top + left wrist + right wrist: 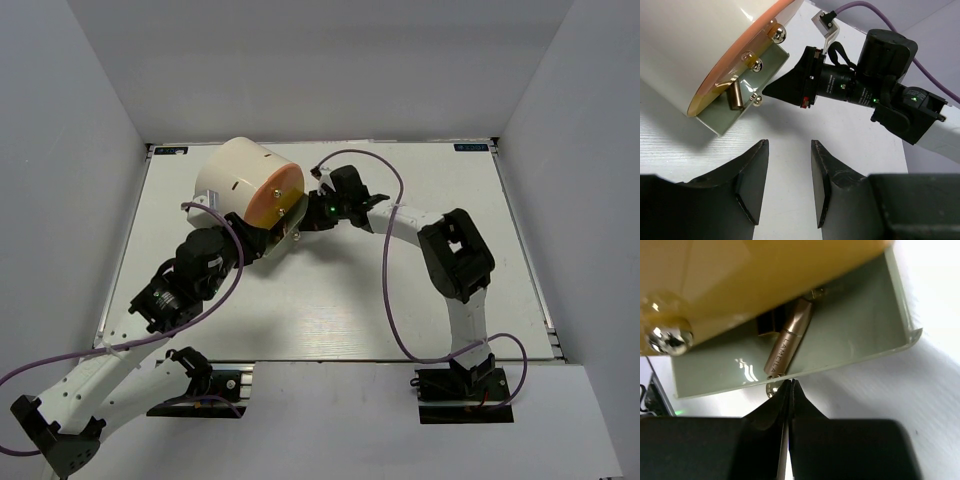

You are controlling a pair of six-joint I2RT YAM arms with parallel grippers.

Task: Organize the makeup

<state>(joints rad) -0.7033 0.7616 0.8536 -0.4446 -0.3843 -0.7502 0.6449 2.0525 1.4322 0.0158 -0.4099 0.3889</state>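
A slim rose-gold tube point(790, 337) of makeup lies in a pale green drawer point(860, 325) that stands pulled out from the orange front point(765, 270) of a big cream cylinder point(240, 180). My right gripper point(791, 382) is shut with nothing between its fingers. Its tips sit at the drawer's front edge, beside a small metal knob point(771, 389). The left wrist view shows the same tube point(735, 95) in the drawer point(767, 65), with the right gripper point(765, 91) pointing at it. My left gripper point(789, 145) is open and empty over bare table, just short of the drawer.
The cylinder lies on its side at the table's back left, and several round metal knobs point(756, 65) dot its orange front. The right arm point(455, 250) reaches across from the right, trailing a purple cable point(385, 290). White walls enclose the table.
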